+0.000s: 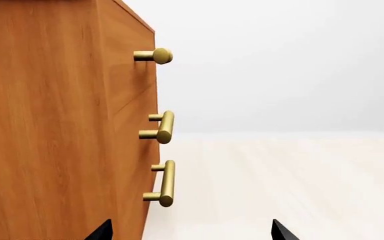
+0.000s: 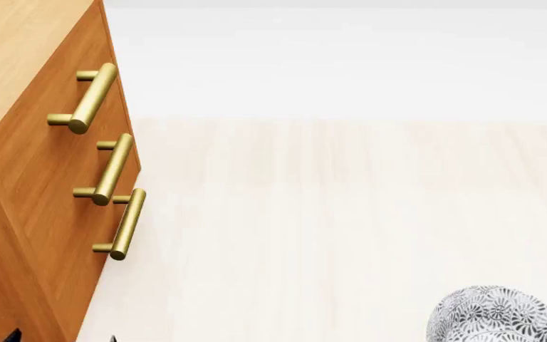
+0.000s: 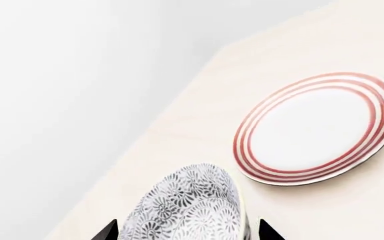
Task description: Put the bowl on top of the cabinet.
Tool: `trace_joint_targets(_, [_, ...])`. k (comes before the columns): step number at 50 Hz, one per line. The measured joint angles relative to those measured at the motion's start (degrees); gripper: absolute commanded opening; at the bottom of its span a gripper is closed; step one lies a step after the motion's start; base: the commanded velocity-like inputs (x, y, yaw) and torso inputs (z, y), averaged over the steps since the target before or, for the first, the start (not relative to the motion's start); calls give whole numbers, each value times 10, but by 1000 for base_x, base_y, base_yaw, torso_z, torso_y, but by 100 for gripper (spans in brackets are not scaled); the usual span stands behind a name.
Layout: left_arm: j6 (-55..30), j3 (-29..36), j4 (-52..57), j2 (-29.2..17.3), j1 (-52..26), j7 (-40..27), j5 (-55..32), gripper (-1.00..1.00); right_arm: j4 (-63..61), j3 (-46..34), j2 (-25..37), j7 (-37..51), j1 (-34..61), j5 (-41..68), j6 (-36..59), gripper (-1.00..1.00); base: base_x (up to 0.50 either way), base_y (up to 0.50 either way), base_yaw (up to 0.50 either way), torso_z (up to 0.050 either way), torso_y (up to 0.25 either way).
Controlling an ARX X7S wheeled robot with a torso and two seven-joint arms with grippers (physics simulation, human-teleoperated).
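The desk (image 2: 350, 214) is a pale wood surface that carries everything here. The cabinet (image 2: 36, 214) stands at its left side, tall and orange-brown with a lighter top, its drawer front bearing 3 brass handles (image 2: 112, 169) stacked one above the other. Well to the right of the cabinet, at the near edge of the head view, sits the bowl (image 2: 501, 317), deep and round with a dense grey-blue flower pattern. Just beyond the bowl, farther from the cabinet, lies a flat white plate (image 3: 315, 130) with red rings, close to the bowl but apart from it.

The right gripper (image 3: 185, 232) is the nearer one: its 2 jaws stand spread, one on each side of the bowl's rim, and I cannot tell whether they touch it. The left gripper (image 1: 192, 231) hangs beside the cabinet's flank, jaws apart and empty. The bowl likely has to travel up and left across the desk to reach the cabinet's top.
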Motion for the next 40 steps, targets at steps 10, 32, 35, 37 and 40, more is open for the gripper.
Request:
trace_joint_targets(10, [4,1,0,-2,1,-1,-4,100,9,7,0,3,2,28,-3,100,0,0,0,0,0])
trace_joint_targets(32, [8,3,-9,-3,-4,-4,-11,100,46,15,17,34,28,92,29,100,0,0,0,0,0])
trace_joint_targets(35, [9,4,-10,-3,-5,-4,-12,100,52,12,22,37,33,98,37,100,0,0,0,0,0])
trace_joint_targets(37, [9,5,-11,-3,-5,-5,-12,100,54,11,24,38,36,101,41,100,0,0,0,0,0])
trace_joint_targets(40, [9,5,-11,-3,-6,-6,-12,100,56,10,27,40,38,105,46,100,0,0,0,0,0])
